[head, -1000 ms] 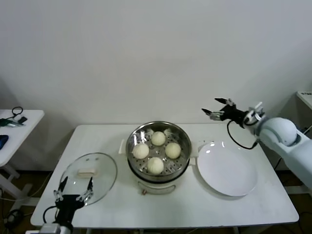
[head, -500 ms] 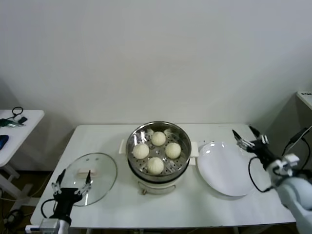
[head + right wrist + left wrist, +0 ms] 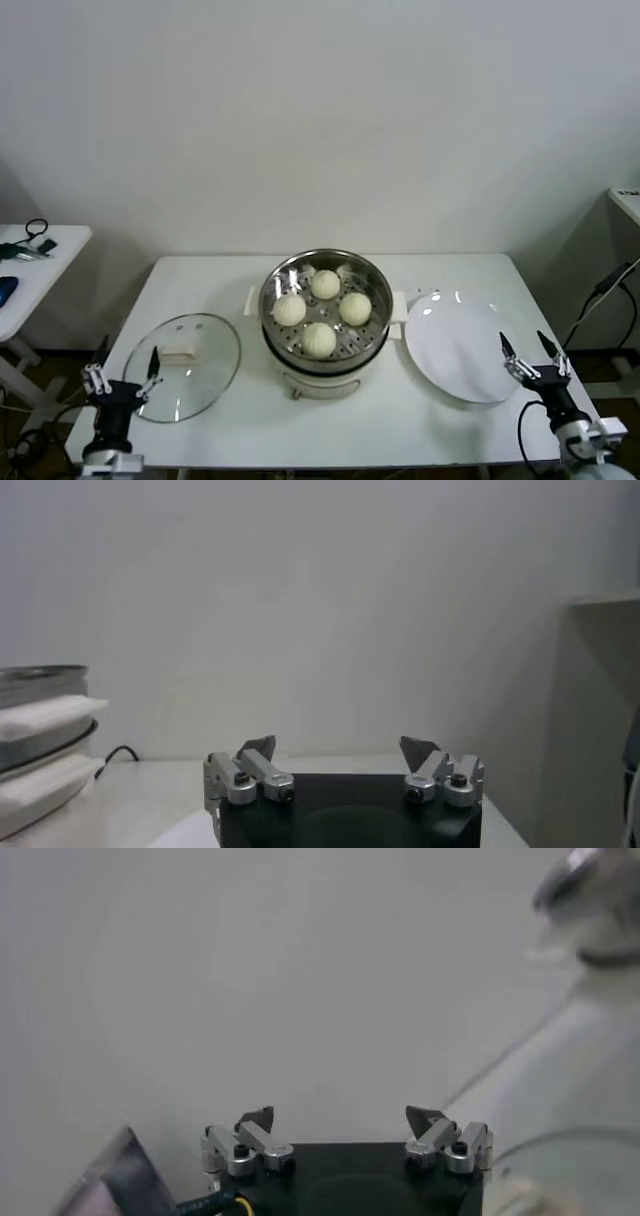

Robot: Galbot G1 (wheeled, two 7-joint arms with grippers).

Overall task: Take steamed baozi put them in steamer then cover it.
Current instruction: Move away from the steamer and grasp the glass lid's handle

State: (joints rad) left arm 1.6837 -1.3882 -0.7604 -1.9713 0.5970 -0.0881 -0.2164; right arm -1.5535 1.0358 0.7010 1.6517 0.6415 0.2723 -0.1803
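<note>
Several cream-white baozi (image 3: 319,340) lie inside the shiny steel steamer (image 3: 283,275), which sits on its white cooker base (image 3: 330,381) at the table's middle. The glass cover (image 3: 200,380) with its cream handle (image 3: 178,353) lies flat on the table left of the steamer. My left gripper (image 3: 122,372) hovers open at the front left corner, just beside the cover's edge. At the front right edge, near the plate, my right gripper (image 3: 523,350) is open too. Both wrist views show empty jaws: left gripper (image 3: 338,1118), right gripper (image 3: 338,745).
A flat white plate (image 3: 465,345) lies right of the steamer, with nothing on it. The white table (image 3: 350,425) ends just before both grippers. A small side table (image 3: 30,250) with scissors and tools stands at far left. The steamer (image 3: 35,680) shows beside the right gripper.
My right arm has swung down from high behind the plate to the table's front right edge. The left gripper has drawn back leftward off the cover. Both stayed open.
</note>
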